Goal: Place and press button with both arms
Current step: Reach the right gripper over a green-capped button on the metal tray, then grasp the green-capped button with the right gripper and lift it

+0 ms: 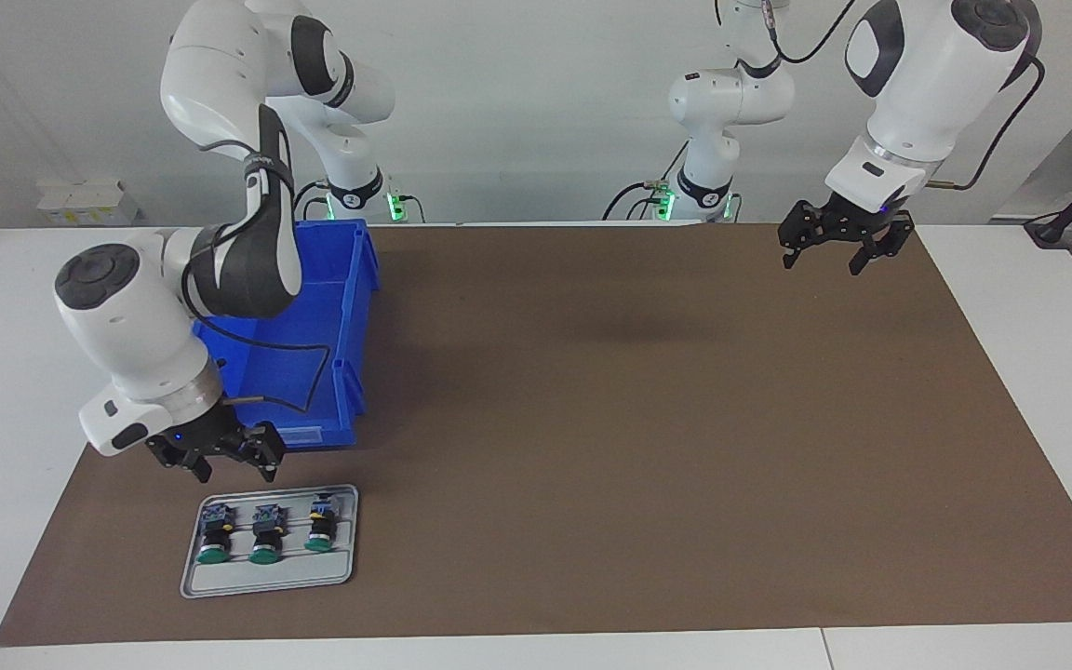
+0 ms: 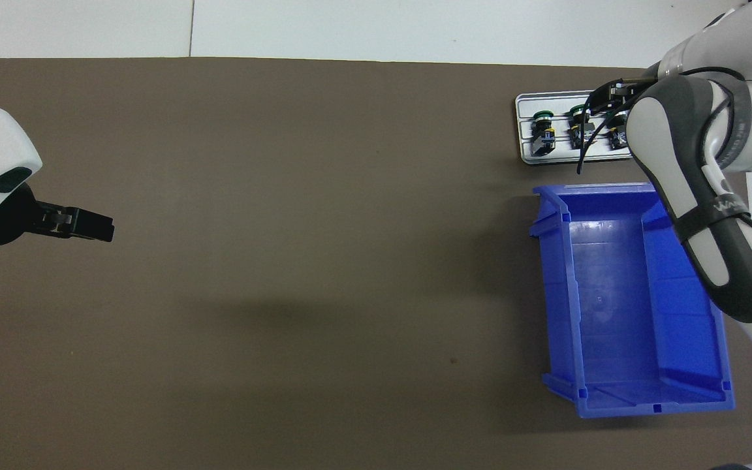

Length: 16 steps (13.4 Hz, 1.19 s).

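Pick step: right gripper (image 1: 231, 458), jaws open, moves well above the tray (image 1: 220, 582) holding three buttons (image 1: 266, 535); next it must drop squarely onto one; left gripper (image 1: 834, 244) waits open, well apart.

No text, label or number can be read with certainty. The black strap on the right arm (image 2: 719, 215) carries pale lettering in the overhead view, but its letters cannot be made out. The same strap appears in the facing view, equally unreadable.
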Each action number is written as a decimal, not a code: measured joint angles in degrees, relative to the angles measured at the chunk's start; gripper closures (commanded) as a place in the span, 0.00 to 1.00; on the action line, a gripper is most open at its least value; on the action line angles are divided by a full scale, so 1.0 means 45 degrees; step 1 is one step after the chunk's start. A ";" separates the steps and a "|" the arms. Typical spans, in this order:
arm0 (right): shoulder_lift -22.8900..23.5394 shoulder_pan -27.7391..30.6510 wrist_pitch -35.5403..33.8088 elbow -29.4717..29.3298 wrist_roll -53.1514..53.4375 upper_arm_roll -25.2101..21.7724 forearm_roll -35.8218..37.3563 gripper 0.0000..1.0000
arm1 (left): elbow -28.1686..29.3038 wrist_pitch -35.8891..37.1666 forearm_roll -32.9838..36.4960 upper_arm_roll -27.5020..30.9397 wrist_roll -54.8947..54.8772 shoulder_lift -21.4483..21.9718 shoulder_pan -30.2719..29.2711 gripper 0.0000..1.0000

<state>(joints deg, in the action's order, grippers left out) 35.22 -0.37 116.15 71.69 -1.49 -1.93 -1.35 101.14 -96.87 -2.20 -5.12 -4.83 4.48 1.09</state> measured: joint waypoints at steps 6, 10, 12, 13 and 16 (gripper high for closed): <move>0.1446 0.0223 0.0915 -0.0194 -0.1981 0.0223 -0.0022 0.13 | 0.0000 0.0000 0.0000 0.0000 0.0000 0.0000 0.0000 0.00; 0.1976 0.0659 0.1210 -0.0255 -0.2846 0.0684 -0.0022 0.18 | 0.0000 0.0000 0.0000 0.0000 0.0000 0.0000 0.0000 0.00; 0.2058 0.0694 0.1315 -0.0256 -0.3004 0.0683 -0.0013 0.20 | 0.0000 0.0000 0.0000 0.0000 0.0000 0.0000 0.0000 0.00; 0.2081 0.0720 0.1484 -0.0257 -0.3061 0.0683 -0.0001 0.26 | 0.0000 0.0000 0.0000 0.0000 0.0000 0.0000 0.0000 0.00; 0.2115 0.0767 0.1825 -0.0247 -0.3144 0.0683 0.0057 0.28 | 0.0000 0.0000 0.0000 0.0000 0.0000 0.0000 0.0000 0.00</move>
<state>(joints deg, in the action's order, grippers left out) 44.73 3.08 124.37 70.58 -15.64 1.14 -1.09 101.14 -96.87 -2.20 -5.12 -4.83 4.48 1.09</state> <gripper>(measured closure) 0.260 0.000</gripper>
